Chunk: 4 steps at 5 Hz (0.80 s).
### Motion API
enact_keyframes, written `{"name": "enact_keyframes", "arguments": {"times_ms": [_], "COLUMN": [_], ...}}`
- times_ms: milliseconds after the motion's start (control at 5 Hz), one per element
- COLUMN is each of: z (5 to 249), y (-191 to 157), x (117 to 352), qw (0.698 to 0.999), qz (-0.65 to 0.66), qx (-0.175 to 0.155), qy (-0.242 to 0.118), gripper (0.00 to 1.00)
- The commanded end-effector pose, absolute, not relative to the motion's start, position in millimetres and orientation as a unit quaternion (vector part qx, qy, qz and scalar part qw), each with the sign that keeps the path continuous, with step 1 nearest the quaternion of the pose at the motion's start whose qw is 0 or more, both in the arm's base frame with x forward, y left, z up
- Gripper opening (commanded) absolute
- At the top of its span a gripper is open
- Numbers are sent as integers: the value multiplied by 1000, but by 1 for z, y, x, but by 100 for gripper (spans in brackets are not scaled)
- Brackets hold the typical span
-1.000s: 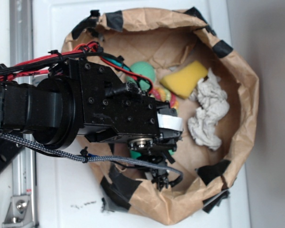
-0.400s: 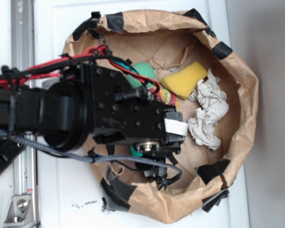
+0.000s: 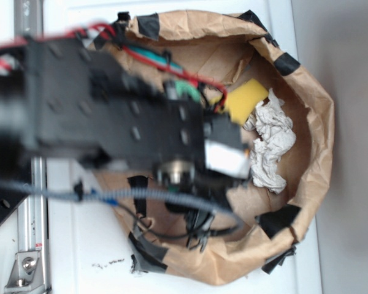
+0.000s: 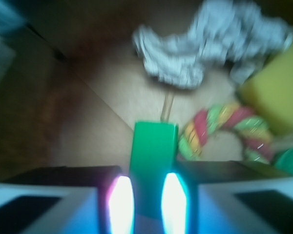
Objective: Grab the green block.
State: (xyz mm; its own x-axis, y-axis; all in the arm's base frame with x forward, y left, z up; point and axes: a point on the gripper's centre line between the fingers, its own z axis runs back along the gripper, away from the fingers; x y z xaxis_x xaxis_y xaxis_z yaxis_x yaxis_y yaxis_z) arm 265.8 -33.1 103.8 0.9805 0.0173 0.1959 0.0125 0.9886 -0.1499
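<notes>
Green block (image 4: 153, 161) upright between jaws

Paper bag, foam, cloth and rope, under a black arm

The bag (image 3: 313, 122) is creased brown kraft paper, matt, patched with black tape (image 3: 276, 219) at the rim. The green block (image 4: 153, 156) looks like smooth, matt foam with straight edges, and the yellow sponge (image 3: 248, 98) is porous foam. The rag (image 3: 271, 147) is crumpled white cloth, rough and nubbly in the wrist view. The rope (image 4: 219, 129) is twisted fibre in red, yellow and green. The arm (image 3: 122, 122) is matt black with screw heads; beside it a rail (image 3: 26, 245) of dull grey metal.
</notes>
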Motion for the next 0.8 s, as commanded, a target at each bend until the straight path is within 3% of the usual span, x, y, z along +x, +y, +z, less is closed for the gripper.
{"name": "enact_keyframes", "arguments": {"times_ms": [0, 200, 600], "z": [105, 86, 62], "y": [-33, -37, -54], "x": [287, 282, 261], "qw": [992, 995, 996], "qz": [-42, -14, 53], "qx": [-69, -59, -62], "qy": [-98, -84, -34], "gripper": [71, 100, 100]}}
